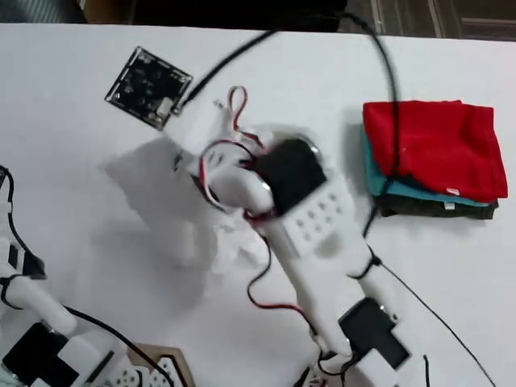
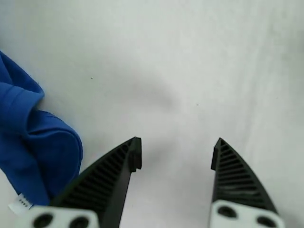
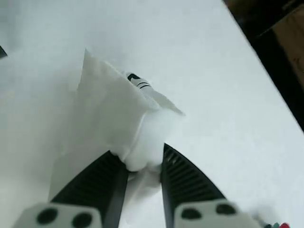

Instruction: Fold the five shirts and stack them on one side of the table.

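White table (image 1: 72, 185), white shirt (image 3: 111, 114) pinched in right end effector (image 3: 141, 154)

The flat white bench (image 1: 322, 56) has 3 stacked shirts at 3 o'clock: a folded red cloth shirt (image 1: 435, 145), a folded teal cloth shirt (image 1: 387, 187) and a folded near-black cloth shirt (image 1: 427, 210). The crumpled white cloth shirt (image 3: 118, 114) nearly matches the bench. The bright blue cloth shirt (image 2: 33, 142) has a white tag. The left gripper (image 2: 175, 152) and right gripper (image 3: 142, 161) have black ribbed jaws.

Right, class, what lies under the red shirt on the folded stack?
Under the red shirt lies a teal shirt, and beneath that a dark shirt. Only their edges show; the rest is covered, so any further layers cannot be seen.
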`<move>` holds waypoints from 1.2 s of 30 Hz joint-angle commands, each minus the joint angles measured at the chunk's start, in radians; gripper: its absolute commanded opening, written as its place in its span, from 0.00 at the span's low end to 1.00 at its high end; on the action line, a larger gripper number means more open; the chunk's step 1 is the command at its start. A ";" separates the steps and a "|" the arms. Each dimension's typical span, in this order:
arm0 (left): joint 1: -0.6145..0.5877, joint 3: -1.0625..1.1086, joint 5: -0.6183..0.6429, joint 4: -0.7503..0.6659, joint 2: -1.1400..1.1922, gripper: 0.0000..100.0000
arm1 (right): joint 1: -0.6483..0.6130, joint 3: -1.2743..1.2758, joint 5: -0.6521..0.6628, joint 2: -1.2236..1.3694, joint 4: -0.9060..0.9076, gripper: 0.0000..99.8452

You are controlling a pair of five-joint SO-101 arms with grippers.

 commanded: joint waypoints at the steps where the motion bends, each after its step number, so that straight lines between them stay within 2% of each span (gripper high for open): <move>1: 0.018 -0.004 -0.005 -0.003 -0.038 0.26 | 0.065 0.109 -0.009 0.024 -0.088 0.02; 7: 0.032 -0.015 -0.005 0.015 -0.046 0.26 | 0.104 0.397 -0.009 0.084 -0.343 0.02; 11: 0.135 -0.085 -0.002 0.150 -0.046 0.26 | 0.077 0.537 -0.011 0.094 -0.421 0.02; 17: 0.258 -0.137 0.112 0.199 -0.041 0.26 | 0.077 0.585 -0.012 0.028 -0.389 0.03; 24: 0.288 -0.134 0.118 0.201 -0.040 0.26 | 0.205 0.694 -0.002 -0.068 -0.369 0.22; 26: 0.285 -0.134 0.117 0.201 -0.040 0.26 | 0.229 0.738 -0.002 -0.088 -0.364 0.24; 30: 0.288 -0.134 0.117 0.201 -0.040 0.26 | 0.269 0.815 -0.002 -0.177 -0.363 0.22; 36: 0.288 -0.134 0.117 0.201 -0.040 0.26 | 0.395 0.965 0.032 -0.364 -0.361 0.21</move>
